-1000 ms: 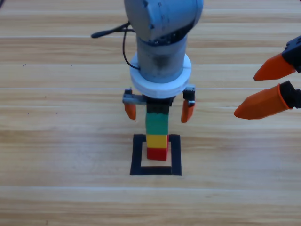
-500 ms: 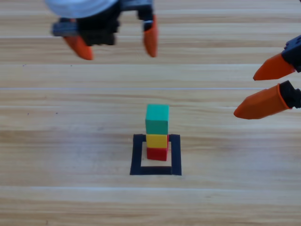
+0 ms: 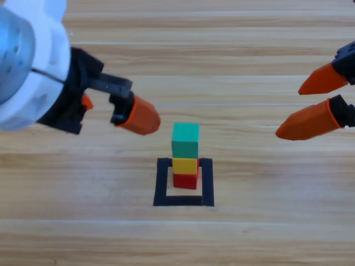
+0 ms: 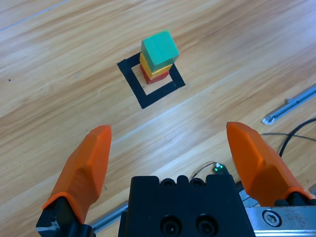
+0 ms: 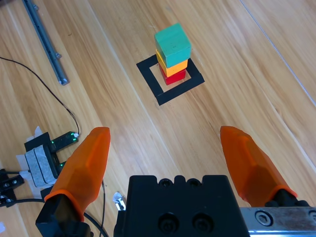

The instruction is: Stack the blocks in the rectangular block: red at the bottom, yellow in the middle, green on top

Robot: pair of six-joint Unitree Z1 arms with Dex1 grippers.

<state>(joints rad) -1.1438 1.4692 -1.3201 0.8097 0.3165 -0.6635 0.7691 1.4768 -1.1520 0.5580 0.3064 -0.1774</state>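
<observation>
The three blocks stand stacked inside the rectangular block of black tape [image 3: 161,183]: red [image 3: 185,180] at the bottom, yellow [image 3: 185,165] in the middle, green [image 3: 185,139] on top. My left gripper [image 3: 113,111] hangs open and empty to the upper left of the stack, apart from it. Its wrist view shows the green cube [image 4: 160,47] and the tape square [image 4: 148,98] far ahead of the left gripper [image 4: 169,129]. My right gripper [image 3: 290,112] waits open at the right edge. The stack's green top [image 5: 173,43] lies far ahead of the right gripper [image 5: 164,130].
A metal rail [image 4: 291,103] and a black cable lie on the table in the left wrist view. The right wrist view shows another rail [image 5: 47,44], thin cables and a small taped device [image 5: 47,153] to the left.
The left gripper let go of the green block, rose away from the stack and swung to the left side. The stack stayed in place. The right gripper has not moved.
</observation>
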